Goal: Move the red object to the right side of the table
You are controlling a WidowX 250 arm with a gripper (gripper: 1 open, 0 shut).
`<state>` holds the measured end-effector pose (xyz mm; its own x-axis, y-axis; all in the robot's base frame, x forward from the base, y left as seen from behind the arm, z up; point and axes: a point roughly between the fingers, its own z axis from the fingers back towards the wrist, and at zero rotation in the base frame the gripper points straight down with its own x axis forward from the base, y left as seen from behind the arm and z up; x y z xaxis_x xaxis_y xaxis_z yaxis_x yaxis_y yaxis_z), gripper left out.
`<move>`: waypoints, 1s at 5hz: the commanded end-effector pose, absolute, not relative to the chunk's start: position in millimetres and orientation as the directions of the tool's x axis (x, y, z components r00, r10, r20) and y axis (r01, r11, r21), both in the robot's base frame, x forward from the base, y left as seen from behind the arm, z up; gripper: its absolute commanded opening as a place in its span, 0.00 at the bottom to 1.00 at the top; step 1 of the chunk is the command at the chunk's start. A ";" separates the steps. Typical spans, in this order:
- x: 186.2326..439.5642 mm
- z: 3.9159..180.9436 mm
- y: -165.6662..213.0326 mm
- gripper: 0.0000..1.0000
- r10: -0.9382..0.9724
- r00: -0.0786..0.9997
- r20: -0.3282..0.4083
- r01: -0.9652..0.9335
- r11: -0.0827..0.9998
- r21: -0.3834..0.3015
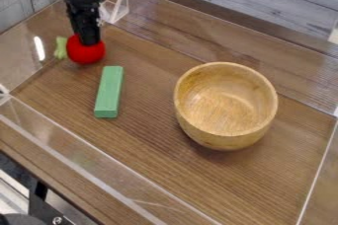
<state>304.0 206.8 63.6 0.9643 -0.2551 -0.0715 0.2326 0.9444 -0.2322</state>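
Toward the upper left of the view, near the clear wall (30,34), the dark claw (83,37) reaches down to the red toy fruit (87,51). Its tips meet the top of the fruit and overlap it from the camera's side. Whether they have closed firmly on it or only stand about it, I cannot tell; the dark parts run together and the gap between them is too small to read.

The red toy fruit is round and bright, and it sits at the left part of the brown wood-grain surface (158,175). Its small green leafy stem (61,48) points to the left of the view, toward the wall. Whether the underside of the fruit touches the wood cannot be made out.

Just beside the fruit, lower and a little to the right in the view, a flat green block (110,92) lies with its long side running roughly up and down the picture. The fruit and the block are apart.

Well apart from both, on the right half of the surface, stands a round wooden bowl (226,106), upright, much larger than the fruit, its pale inside showing nothing in it. At the lower left corner is a dark object (19,219), cut off by the edge.
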 end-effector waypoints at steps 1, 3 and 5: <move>300.3 124.2 213.3 0.00 -0.227 0.974 0.017 0.227 0.965 -0.134; 275.1 125.6 150.3 0.00 -0.307 0.951 0.027 0.307 0.938 -0.159; 250.8 119.6 82.4 0.00 -0.388 0.921 0.035 0.387 0.903 -0.188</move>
